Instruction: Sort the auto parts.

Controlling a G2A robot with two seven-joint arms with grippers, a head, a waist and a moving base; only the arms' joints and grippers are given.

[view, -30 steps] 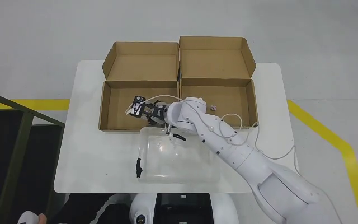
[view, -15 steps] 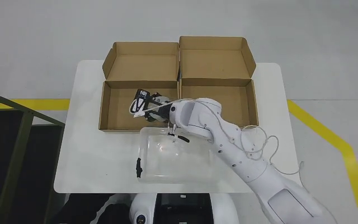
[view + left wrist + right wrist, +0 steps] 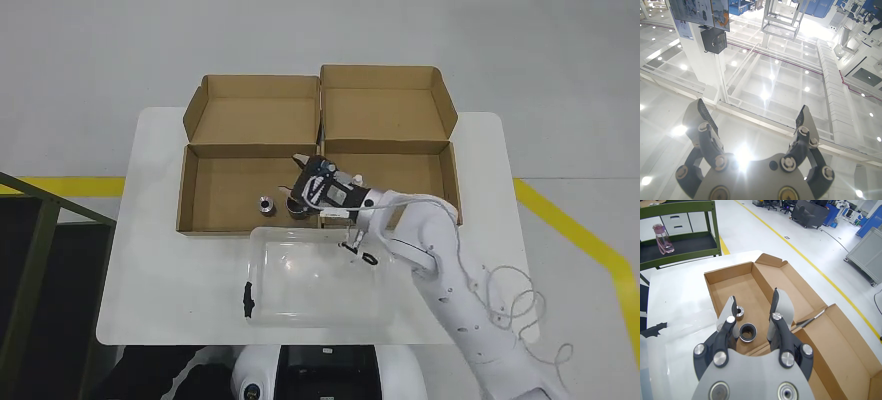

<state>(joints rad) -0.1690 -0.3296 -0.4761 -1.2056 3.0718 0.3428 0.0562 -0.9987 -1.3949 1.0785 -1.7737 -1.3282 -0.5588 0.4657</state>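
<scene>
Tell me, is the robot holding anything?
Nothing. The right gripper is open above a metal ring and small sleeve in the cardboard box; the left gripper is open too.

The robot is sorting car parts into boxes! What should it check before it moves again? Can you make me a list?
1. Right end effector empty: ok. Its jaws are apart, with nothing between them.
2. Parts inside the left box: ok. A small metal cylinder and a black-lined ring lie apart on its floor.
3. Something to fetch next: no. The clear bin is empty.
4. Left end effector out of the way: ok. It is open and points at the ceiling.
5. Right box contents: cannot tell. The arm covers part of it.
</scene>
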